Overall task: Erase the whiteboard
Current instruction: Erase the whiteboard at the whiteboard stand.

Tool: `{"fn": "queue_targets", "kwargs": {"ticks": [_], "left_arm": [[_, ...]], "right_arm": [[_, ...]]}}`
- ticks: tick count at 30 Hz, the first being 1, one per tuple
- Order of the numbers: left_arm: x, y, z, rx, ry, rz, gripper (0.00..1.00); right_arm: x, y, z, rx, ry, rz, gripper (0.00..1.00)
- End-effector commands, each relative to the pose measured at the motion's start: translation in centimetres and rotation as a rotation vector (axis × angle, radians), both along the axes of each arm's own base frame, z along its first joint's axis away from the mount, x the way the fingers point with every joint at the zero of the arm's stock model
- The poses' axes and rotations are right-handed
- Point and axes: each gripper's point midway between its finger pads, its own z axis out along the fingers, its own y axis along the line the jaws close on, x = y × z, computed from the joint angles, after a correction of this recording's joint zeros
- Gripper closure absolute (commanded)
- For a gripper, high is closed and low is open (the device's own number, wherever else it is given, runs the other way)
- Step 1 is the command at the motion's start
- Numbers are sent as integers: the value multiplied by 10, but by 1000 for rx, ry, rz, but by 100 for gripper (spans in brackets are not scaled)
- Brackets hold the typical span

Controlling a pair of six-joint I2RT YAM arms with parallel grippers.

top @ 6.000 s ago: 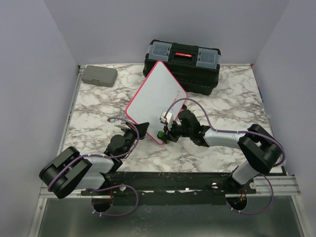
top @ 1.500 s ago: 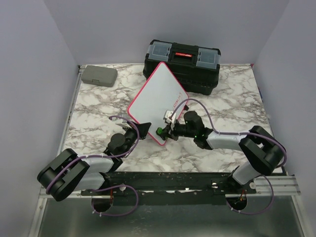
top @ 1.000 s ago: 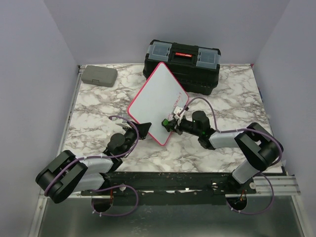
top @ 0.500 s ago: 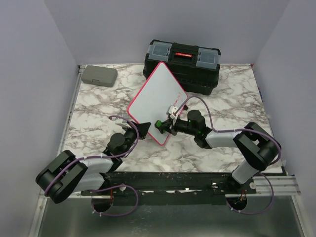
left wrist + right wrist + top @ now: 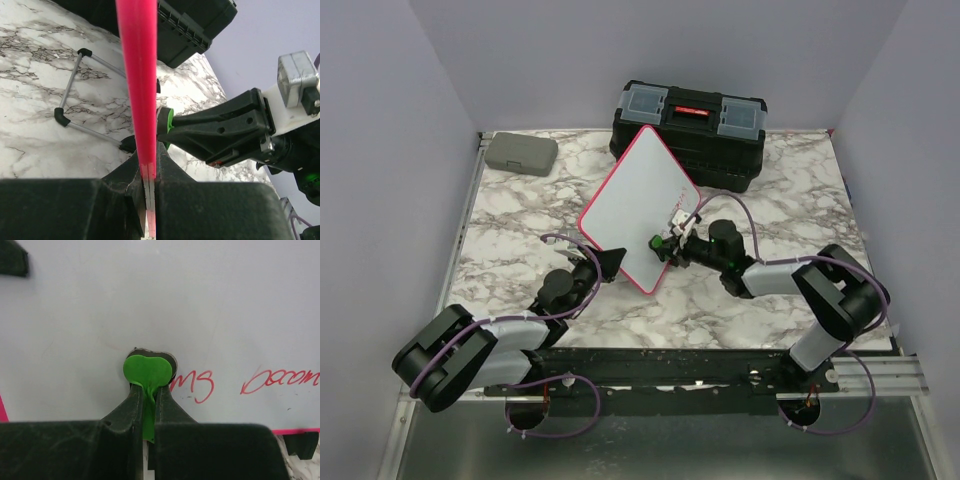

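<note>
The whiteboard (image 5: 638,200) stands tilted on edge in front of the toolbox, white face with a red-pink frame. My left gripper (image 5: 607,262) is shut on its frame edge (image 5: 137,75), holding it upright. My right gripper (image 5: 667,246) is shut on a small green eraser (image 5: 147,371), whose dark pad presses flat on the board's face (image 5: 150,295). Red handwriting (image 5: 240,382) stands just right of the eraser, low on the board. The eraser's green edge also shows in the left wrist view (image 5: 165,125).
A black toolbox (image 5: 688,130) stands behind the board at the back. A small grey case (image 5: 521,153) lies at the back left. The board's wire stand with black feet (image 5: 80,85) rests on the marble table (image 5: 790,200).
My right gripper has swept the eraser back and forth across the board's lower right part, left half a second ago and right again now. The left gripper has kept its hold.
</note>
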Motion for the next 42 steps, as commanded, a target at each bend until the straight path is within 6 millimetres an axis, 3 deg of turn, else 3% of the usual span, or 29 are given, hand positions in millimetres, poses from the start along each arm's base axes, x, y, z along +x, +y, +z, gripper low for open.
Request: {"fn": "queue_targets", "kwargs": {"ticks": [1, 6, 10, 15, 20, 26, 31, 35, 42], "left_arm": [[-7, -19, 47, -126, -97, -91, 100], [-6, -20, 47, -130, -96, -92, 100], [-7, -20, 48, -131, -96, -95, 100], [-7, -22, 48, -126, -93, -106, 100], [-8, -23, 48, -131, -97, -112, 100], [-9, -23, 47, -134, -94, -113, 100], [-8, -23, 47, -132, -94, -112, 100], [-7, -25, 47, -138, -95, -114, 100], [-7, -29, 46, -151, -91, -130, 100]], "right_arm": [[-40, -1, -31, -89, 68, 111, 99], [-67, 28, -26, -75, 68, 209, 99], [-43, 43, -3, -2, 70, 125, 99], [3, 27, 5, 13, 64, -18, 99], [22, -2, -11, -30, 67, -104, 99], [9, -10, -31, -59, 113, -77, 99], [-33, 8, -37, -40, 200, 100, 99], [-37, 25, -16, 14, 159, 114, 99], [16, 30, 32, 119, 52, -67, 99]]}}
